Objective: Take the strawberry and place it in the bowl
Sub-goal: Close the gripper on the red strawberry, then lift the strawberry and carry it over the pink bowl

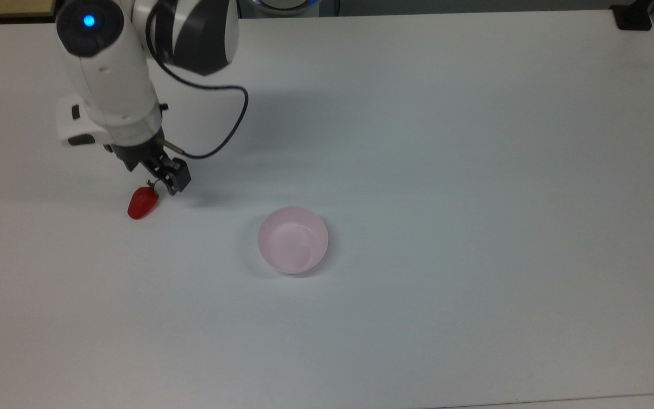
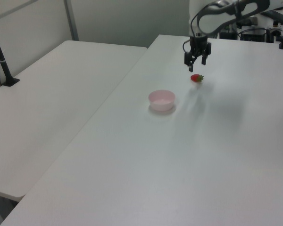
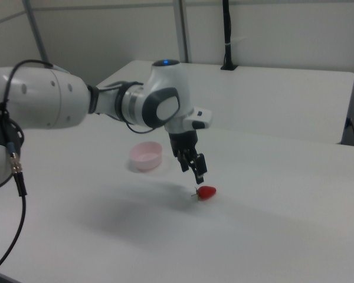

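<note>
Red strawberry (image 1: 142, 202) lies on the table (image 1: 474, 142) toward its left edge in the top view, stem end nearest the gripper (image 1: 159, 176), tip pointing away. Your gripper hangs above the stem end, jaws parted, holding nothing. Shift along the berry's long axis toward the tip, then drop. Bowl (image 1: 293, 240) sits well apart, mid-table.

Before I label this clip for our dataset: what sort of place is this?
Probably a robotics lab: a Franka arm's gripper hangs over a bare white table holding just a strawberry and a pink bowl, with partition walls and a pole clamped to the neighbouring table.
</note>
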Tool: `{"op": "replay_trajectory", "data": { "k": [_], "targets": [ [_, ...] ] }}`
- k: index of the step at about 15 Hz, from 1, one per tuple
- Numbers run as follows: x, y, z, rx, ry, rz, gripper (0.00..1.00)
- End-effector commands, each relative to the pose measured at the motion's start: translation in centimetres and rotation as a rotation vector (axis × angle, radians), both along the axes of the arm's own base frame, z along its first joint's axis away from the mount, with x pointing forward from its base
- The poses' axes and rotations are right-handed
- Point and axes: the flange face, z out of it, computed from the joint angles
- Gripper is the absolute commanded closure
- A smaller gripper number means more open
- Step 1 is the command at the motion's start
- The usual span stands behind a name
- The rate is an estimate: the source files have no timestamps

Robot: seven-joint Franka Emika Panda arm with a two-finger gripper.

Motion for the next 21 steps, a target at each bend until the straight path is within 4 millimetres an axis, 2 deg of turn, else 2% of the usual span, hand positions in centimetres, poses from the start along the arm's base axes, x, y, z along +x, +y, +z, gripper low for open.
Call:
{"op": "replay_trajectory", "data": {
  "k": [1,3,5,7,11,12,14,18,19,21],
  "targets": [
    [1.0,-0.8,-3.4,-0.038,-0.026,-0.044,0.2],
    [0.9,-1.8,-4.1,-0.053,-0.024,-0.046,0.29],
    [0.9,-2.0,-5.0,-0.078,-0.006,-0.027,0.37],
    [1.0,-2.1,-5.7,-0.085,-0.005,-0.021,0.52],
    [1.2,-2.0,-4.9,-0.088,-0.03,0.021,0.89],
    [1.2,-1.8,-4.4,-0.088,-0.031,0.043,0.91],
    [1.2,-0.9,-2.1,-0.087,-0.05,0.065,0.91],
    [1.5,5.9,1.3,-0.04,-0.046,0.136,0.9],
    [1.7,8.4,1.9,-0.021,-0.062,0.13,0.9],
    [2.1,12.2,2.4,-0.009,-0.08,0.122,0.9]
  ]
}}
